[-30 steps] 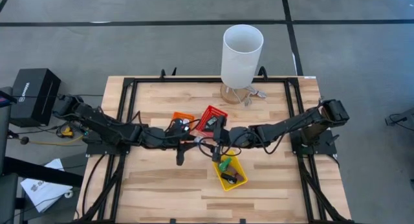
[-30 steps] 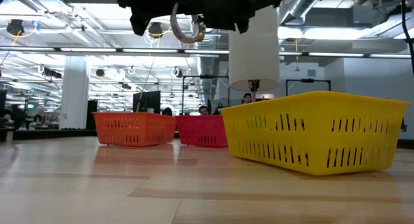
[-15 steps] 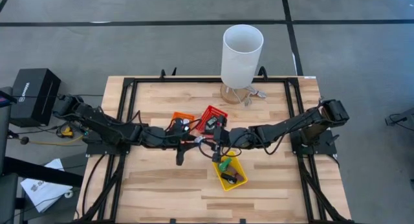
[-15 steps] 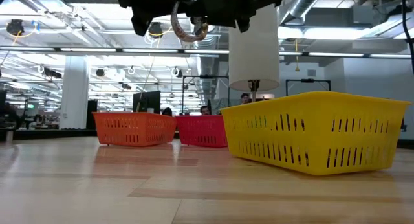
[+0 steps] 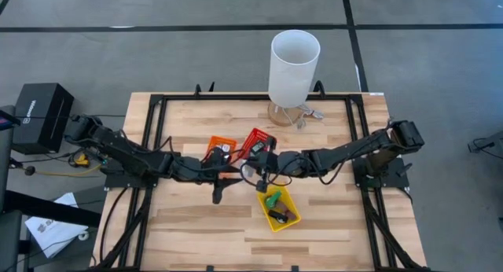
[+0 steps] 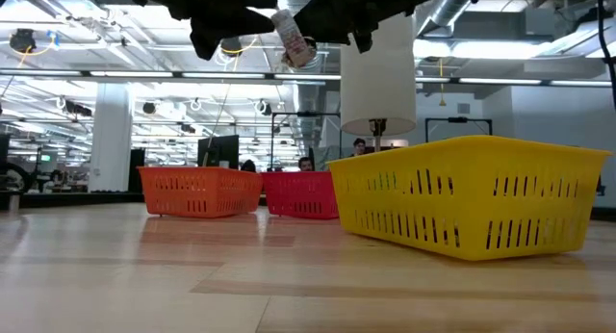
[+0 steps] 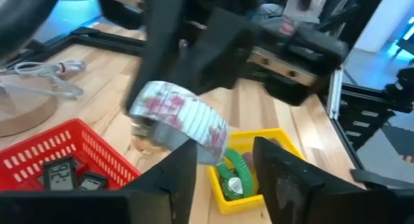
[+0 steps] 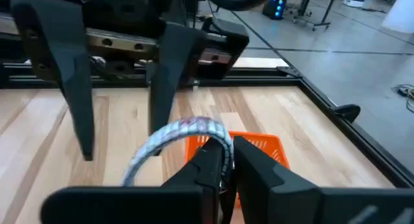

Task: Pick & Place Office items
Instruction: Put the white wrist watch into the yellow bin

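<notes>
Quick headcount of what's on the bench

Three mesh baskets: one orange (image 5: 221, 145), one red (image 5: 257, 141), one yellow (image 5: 288, 203). One tall white cylinder (image 5: 294, 67) at the back edge of the table (image 5: 196, 225). Two arms, so two grippers, left (image 5: 238, 171) and right (image 5: 259, 168), with one white flowered band (image 7: 178, 122) up between them. In the yellow basket I can make out one green ring (image 7: 233, 174) plus a few dark bits, too small to count. The red one holds at least two little black blocks (image 7: 61, 175).
</notes>
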`<state>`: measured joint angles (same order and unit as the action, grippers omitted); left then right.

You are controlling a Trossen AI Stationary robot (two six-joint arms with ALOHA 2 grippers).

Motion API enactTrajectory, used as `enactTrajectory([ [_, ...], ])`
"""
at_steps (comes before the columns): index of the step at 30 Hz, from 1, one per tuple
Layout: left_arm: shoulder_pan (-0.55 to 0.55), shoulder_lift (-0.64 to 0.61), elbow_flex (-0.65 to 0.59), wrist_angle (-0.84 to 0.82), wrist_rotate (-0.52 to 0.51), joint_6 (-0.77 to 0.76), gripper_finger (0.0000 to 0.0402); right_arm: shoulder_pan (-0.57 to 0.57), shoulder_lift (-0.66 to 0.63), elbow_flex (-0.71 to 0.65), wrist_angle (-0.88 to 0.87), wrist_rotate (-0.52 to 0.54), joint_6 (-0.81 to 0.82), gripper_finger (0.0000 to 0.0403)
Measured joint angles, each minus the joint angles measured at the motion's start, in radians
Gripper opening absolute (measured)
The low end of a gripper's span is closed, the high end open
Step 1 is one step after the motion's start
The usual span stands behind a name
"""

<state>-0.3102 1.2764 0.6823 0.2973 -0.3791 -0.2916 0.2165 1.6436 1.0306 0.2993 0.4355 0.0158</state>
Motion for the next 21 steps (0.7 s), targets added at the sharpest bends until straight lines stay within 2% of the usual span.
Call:
enactTrajectory([
  [6,0.001,0.004,0.000,0.002,-0.009,0.000,0.0187,0.003,0.000,0.001,-0.025,-0.010,-0.020,0.0016],
  [11,-0.002,0.004,0.000,0.002,-0.014,0.000,0.0199,0.018,-0.050,0.014,-0.261,-0.011,-0.009,0.0018],
  [16,-0.002,0.004,0.000,-0.001,-0.014,0.000,0.0196,0.050,-0.124,0.068,-0.635,-0.045,0.227,0.0019],
  [21,-0.002,0.004,0.000,-0.006,-0.015,0.000,0.0188,0.088,-0.122,0.068,-0.807,-0.162,0.448,0.0022],
])
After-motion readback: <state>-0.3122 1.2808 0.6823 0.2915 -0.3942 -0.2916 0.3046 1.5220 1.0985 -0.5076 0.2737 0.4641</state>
